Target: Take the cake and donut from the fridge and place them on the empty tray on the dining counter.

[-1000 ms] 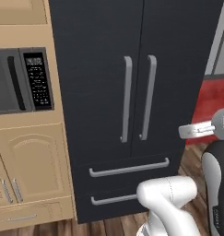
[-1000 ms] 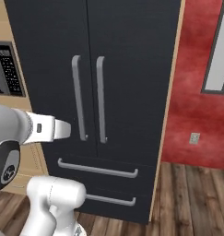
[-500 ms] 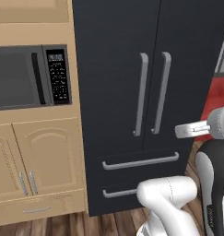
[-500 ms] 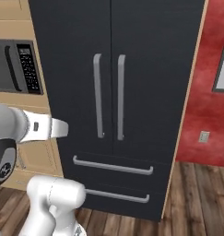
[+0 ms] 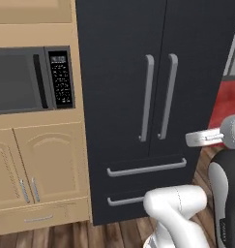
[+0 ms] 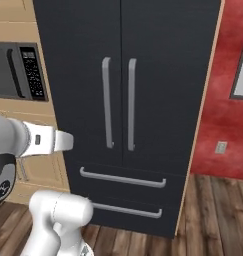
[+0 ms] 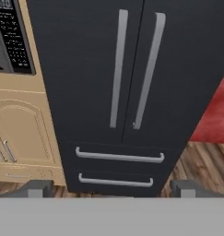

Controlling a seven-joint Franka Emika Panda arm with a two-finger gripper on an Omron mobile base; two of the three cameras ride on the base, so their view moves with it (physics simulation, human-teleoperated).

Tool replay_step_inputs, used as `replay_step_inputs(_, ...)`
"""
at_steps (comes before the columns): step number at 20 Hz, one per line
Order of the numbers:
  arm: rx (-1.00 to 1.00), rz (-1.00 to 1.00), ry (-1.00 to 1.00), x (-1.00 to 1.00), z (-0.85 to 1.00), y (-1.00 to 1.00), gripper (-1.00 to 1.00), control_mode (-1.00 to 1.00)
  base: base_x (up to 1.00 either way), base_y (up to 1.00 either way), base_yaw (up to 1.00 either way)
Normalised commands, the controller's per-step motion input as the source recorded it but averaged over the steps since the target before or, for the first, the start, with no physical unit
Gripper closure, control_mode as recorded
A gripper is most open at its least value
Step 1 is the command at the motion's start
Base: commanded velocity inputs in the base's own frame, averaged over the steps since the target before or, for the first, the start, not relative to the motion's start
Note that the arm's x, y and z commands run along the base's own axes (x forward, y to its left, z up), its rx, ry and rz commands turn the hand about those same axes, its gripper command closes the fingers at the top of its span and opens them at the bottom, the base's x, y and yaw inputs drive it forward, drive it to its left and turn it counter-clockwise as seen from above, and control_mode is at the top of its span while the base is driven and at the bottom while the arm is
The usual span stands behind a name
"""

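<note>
The fridge (image 5: 138,97) is seen standing upright, long axis vertical, with its front turned toward the robot and both doors shut. It is set just beside the tan cabinets (image 5: 36,169) holding a microwave (image 5: 32,80). The gripper (image 7: 111,188) is held wide apart and empty, well short of the fridge's bar handles (image 7: 134,69)

Fridge (image 5: 138,97) doors both closed, blocking way in; open air betw gripper (image 7: 111,188) & bar handles (image 7: 134,69).
</note>
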Motion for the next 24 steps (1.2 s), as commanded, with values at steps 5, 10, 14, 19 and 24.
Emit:
replay_step_inputs(5, 0.0, 0.0, 0.0, 0.0, 0.0, 0.0, -1.0, 1.0, 0.32, -0.27, 0.0)
replay_step_inputs(10, 0.0, 0.0, 0.0, 0.0, 0.0, 0.0, -1.0, 1.0, -0.23, -0.42, 0.0)
replay_step_inputs(14, 0.0, 0.0, 0.0, 0.0, 0.0, 0.0, -1.0, 1.0, -0.07, 0.03, 0.0)
replay_step_inputs(19, 0.0, 0.0, 0.01, 0.03, -0.02, -0.03, -1.0, -1.0, 0.0, 0.1, 0.0)
replay_step_inputs(24, 0.0, 0.0, 0.08, 0.91, -0.08, -0.23, -1.0, -1.0, 0.0, 0.0, 0.0)
